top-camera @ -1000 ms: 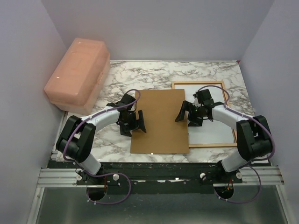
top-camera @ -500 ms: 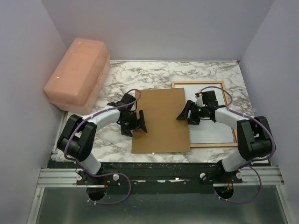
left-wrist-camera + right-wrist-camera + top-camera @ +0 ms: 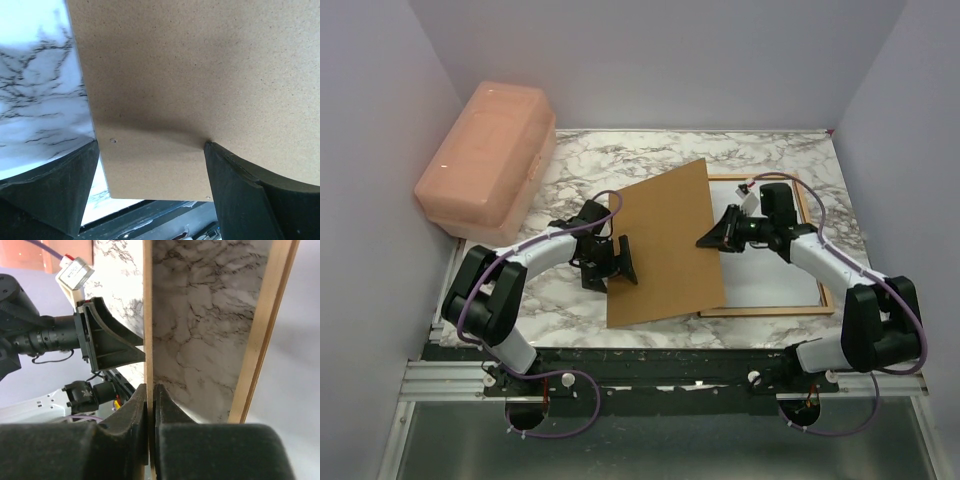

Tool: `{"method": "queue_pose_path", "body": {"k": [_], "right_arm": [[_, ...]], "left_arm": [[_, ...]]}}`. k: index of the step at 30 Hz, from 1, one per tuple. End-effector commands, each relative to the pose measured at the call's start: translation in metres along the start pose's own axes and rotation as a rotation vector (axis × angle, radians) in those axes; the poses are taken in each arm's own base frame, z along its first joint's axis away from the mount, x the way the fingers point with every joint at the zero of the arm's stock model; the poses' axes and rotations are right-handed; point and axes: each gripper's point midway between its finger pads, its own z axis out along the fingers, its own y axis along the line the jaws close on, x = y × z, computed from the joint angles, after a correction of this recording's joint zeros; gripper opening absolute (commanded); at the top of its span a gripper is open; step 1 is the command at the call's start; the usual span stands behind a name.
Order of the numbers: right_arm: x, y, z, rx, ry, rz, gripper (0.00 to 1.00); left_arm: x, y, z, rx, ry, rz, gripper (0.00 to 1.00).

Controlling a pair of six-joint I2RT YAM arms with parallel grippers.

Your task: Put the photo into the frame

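Observation:
A plain brown backing board (image 3: 660,240) lies tilted on the marble table, its right edge raised. My right gripper (image 3: 705,242) is shut on that edge, and the right wrist view shows the board edge-on (image 3: 148,315) pinched between the pads (image 3: 151,387). The orange-brown frame (image 3: 813,250) lies flat to the right, its left rail (image 3: 260,340) close beside the lifted edge. A white sheet (image 3: 770,270) fills its inside. The photo's printed face is out of view. My left gripper (image 3: 612,262) stands open at the board's left edge (image 3: 200,75), its fingers (image 3: 250,200) wide apart.
A pink plastic box (image 3: 485,155) stands at the back left against the wall. Bare marble (image 3: 650,160) shows behind the board and the frame. The table's front edge (image 3: 660,345) runs just below the board's near corner.
My right gripper has shut on the board's right edge and raised it, so the board now tilts and has turned a little. The left gripper has stayed open by the left edge.

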Motion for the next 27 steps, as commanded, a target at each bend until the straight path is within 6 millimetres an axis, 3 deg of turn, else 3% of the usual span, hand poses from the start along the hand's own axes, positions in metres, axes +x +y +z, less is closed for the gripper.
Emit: {"method": "queue_pose_path", "body": {"k": [1, 7, 16, 22, 27], "right_arm": [[-0.014, 0.048, -0.026, -0.035, -0.019, -0.093, 0.05], [-0.044, 0.054, -0.061, 0.208, -0.086, -0.166, 0.01], [-0.067, 0.055, -0.098, 0.451, -0.121, -0.23, 0.01], [-0.068, 0.054, -0.105, 0.554, -0.116, -0.234, 0.01], [-0.067, 0.067, -0.099, 0.631, -0.094, -0.284, 0.01]], "left_arm": [[-0.006, -0.01, 0.001, 0.04, -0.058, 0.053, 0.87], [-0.018, -0.011, -0.027, 0.002, -0.169, 0.066, 0.88], [-0.026, -0.016, -0.086, -0.077, -0.308, 0.103, 0.9], [-0.027, -0.036, -0.123, -0.006, -0.402, 0.126, 0.94], [-0.025, -0.036, -0.137, -0.025, -0.417, 0.126, 0.94]]}}
